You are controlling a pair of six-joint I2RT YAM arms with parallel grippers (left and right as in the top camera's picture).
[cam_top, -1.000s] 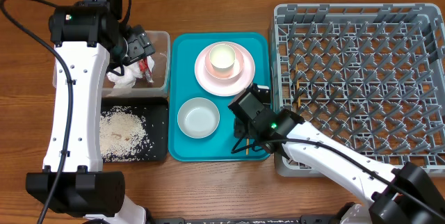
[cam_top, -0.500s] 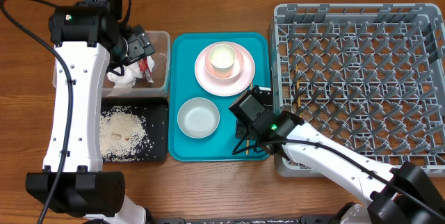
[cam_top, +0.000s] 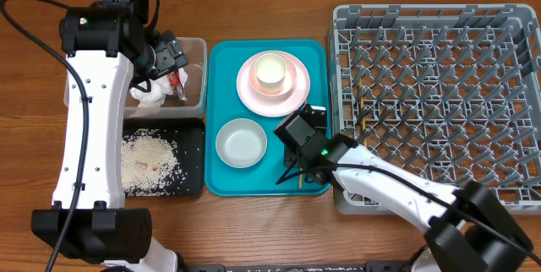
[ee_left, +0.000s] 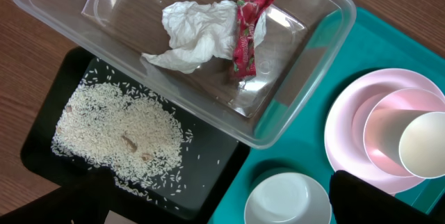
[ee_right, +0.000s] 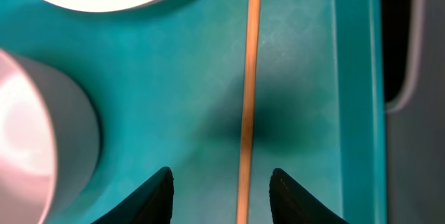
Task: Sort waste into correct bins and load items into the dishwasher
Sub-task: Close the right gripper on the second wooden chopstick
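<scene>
Over teal tray (ee_right: 299, 78) | right fingers (ee_right: 154, 196) part-open, straddling 1 chopstick (ee_right: 248, 78), not gripping | left fingers (ee_left: 389, 200) wide, empty

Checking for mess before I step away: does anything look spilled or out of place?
Nothing is spilled: the rice lies inside the black tray, the napkin and wrapper in the clear tub. Only a chopstick lies loose on the teal tray, with the right claw open astride it.

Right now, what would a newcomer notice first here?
The big grey dish rack fills the right side. In the middle, the teal tray carries a pink plate and white bowl, with the right fingers straddling a chopstick lying on it. At left, white rice stands out on the black tray.
</scene>
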